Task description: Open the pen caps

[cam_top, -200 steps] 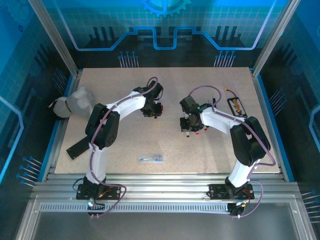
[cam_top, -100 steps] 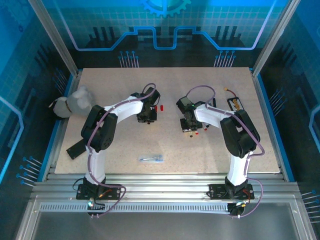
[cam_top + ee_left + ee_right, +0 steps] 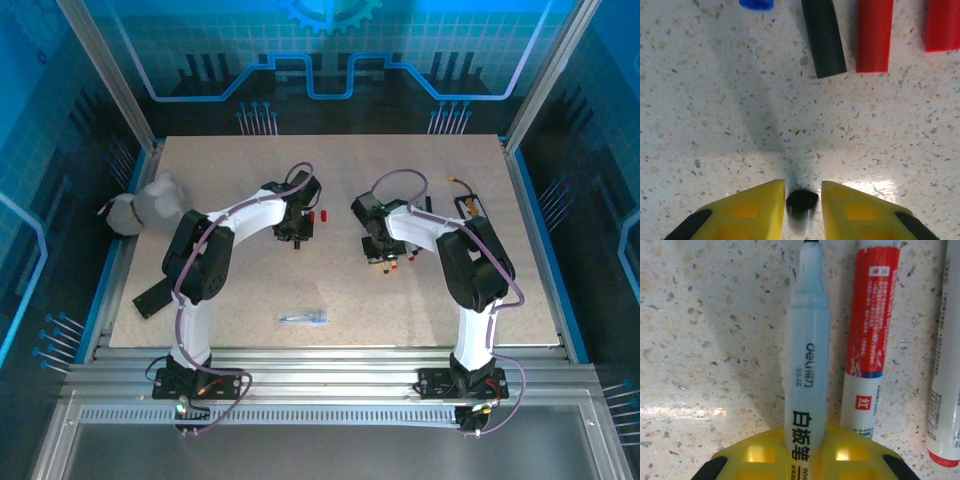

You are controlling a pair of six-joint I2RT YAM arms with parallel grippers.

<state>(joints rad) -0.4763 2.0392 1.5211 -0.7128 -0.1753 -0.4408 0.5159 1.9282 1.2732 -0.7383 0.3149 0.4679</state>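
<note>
Left gripper (image 3: pixel 803 189) low over table, jaws narrowly apart, black cap (image 3: pixel 801 201) upright between yellow fingers (image 3: pixel 747 207). Gripped or just flanked? Cannot tell. Ahead on table, in a row: blue cap (image 3: pixel 756 4), longer black cap (image 3: pixel 823 37), red cap (image 3: pixel 873 35), second red cap (image 3: pixel 942 25). Right gripper (image 3: pixel 805 452) clamped round uncapped pen (image 3: pixel 807 340), tip pointing away, red-label pen (image 3: pixel 871 330) just beside. Tray (image 3: pixel 470 213) at table's right edge, contents too small to tell. Clear wrapper (image 3: pixel 302 317) near front.
</note>
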